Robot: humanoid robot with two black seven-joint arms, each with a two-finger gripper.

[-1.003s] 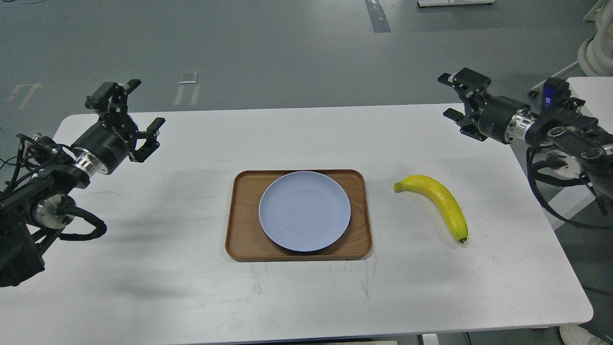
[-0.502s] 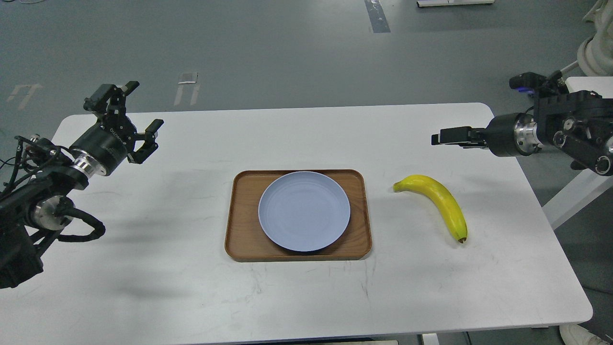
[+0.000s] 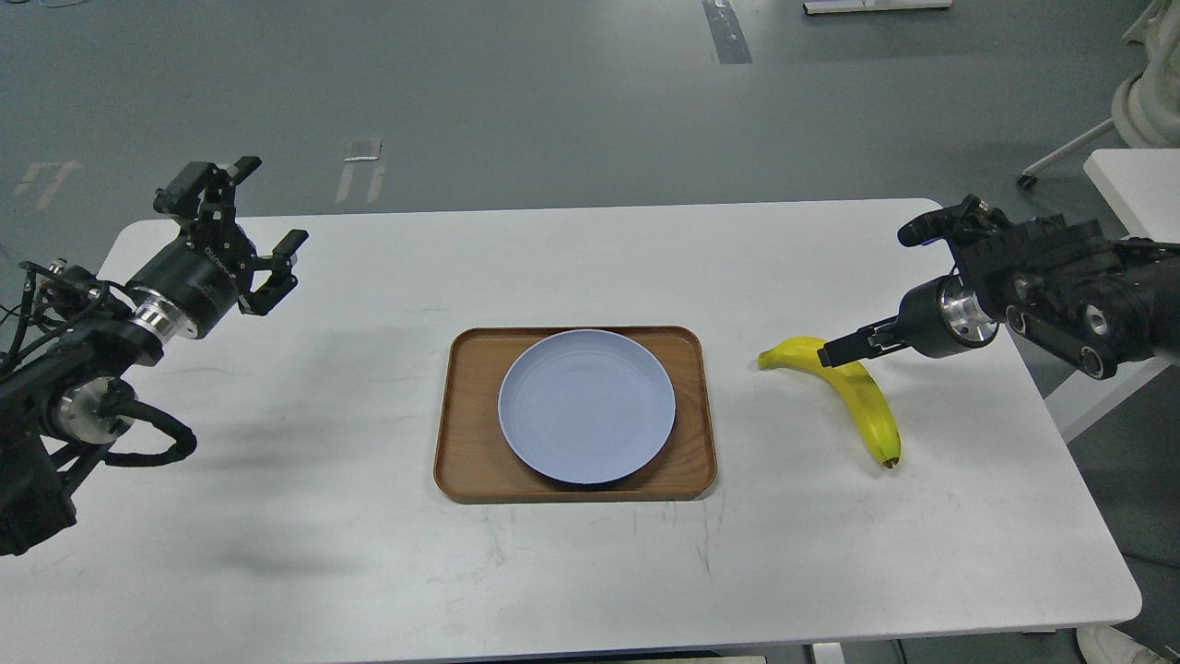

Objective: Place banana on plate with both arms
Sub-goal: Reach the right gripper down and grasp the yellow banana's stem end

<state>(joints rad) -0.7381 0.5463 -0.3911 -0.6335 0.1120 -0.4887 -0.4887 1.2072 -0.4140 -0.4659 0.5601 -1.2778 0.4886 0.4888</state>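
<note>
Overlapping the banana [image 3: 862, 397], the right tool [image 3: 834, 351] shows edge-on.

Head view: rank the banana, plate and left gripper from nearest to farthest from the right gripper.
1. Banana: right of the tray, directly at the right gripper.
2. Plate: table centre, on the tray.
3. Left gripper: far left, raised above the table.

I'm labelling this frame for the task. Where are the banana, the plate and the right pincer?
banana [image 3: 871, 410]: head view, on the middle of its yellow body.
plate [image 3: 586, 406]: head view, on its bare centre.
right pincer [image 3: 834, 351]: head view, at the fingertips, seen edge-on above the banana's stem half.
</note>
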